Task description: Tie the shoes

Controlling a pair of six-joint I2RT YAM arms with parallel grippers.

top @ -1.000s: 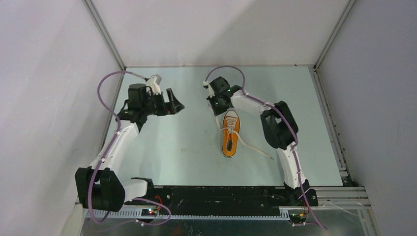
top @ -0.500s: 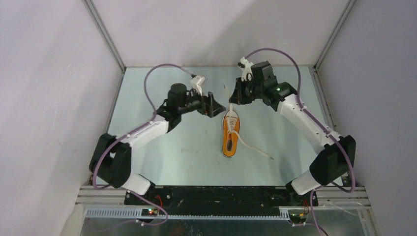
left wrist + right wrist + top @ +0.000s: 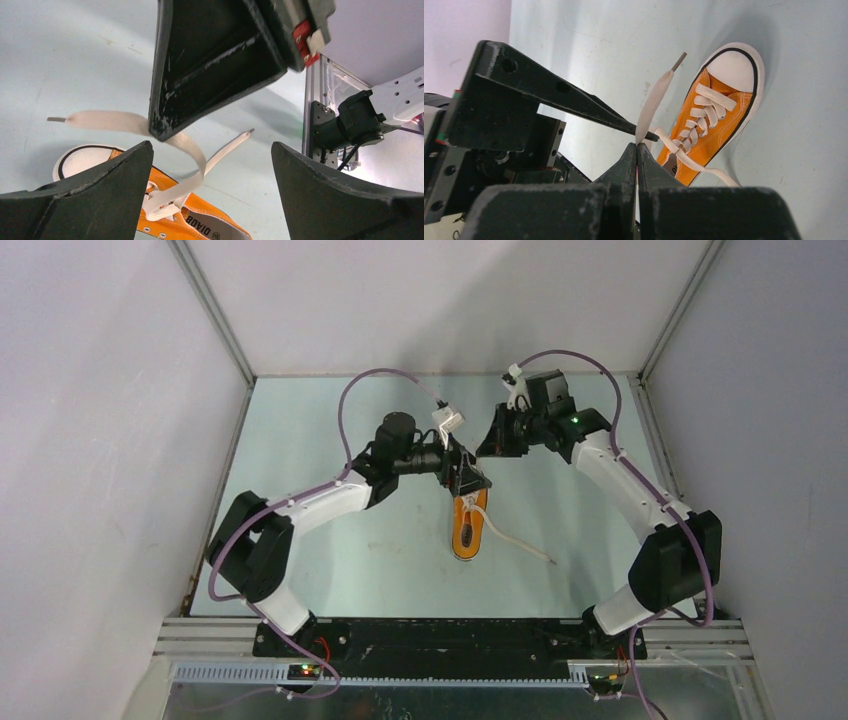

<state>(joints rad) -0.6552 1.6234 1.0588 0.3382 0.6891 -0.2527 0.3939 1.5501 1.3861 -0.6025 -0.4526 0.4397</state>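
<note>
Orange sneaker [image 3: 467, 530] lies at the middle of the table [image 3: 330, 540], toe toward 12 o'clock. Right gripper [image 3: 637, 146], at its 1 o'clock, is pinched tight on one white lace [image 3: 651, 102] held up above the toe. Left gripper [image 3: 468, 482] hovers over the toe, jaws wide apart. The other lace [image 3: 515, 543] trails toward 4 o'clock.

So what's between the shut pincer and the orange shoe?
A flat white shoelace. The right pincer pinches it, and a short stretch runs down to the small orange canvas sneaker. The right wrist view shows it best.

Orange sneaker [image 3: 200, 216] low between wide-apart left fingers [image 3: 90, 195], its white lace [image 3: 192, 152] at the right gripper [image 3: 159, 131]
</note>
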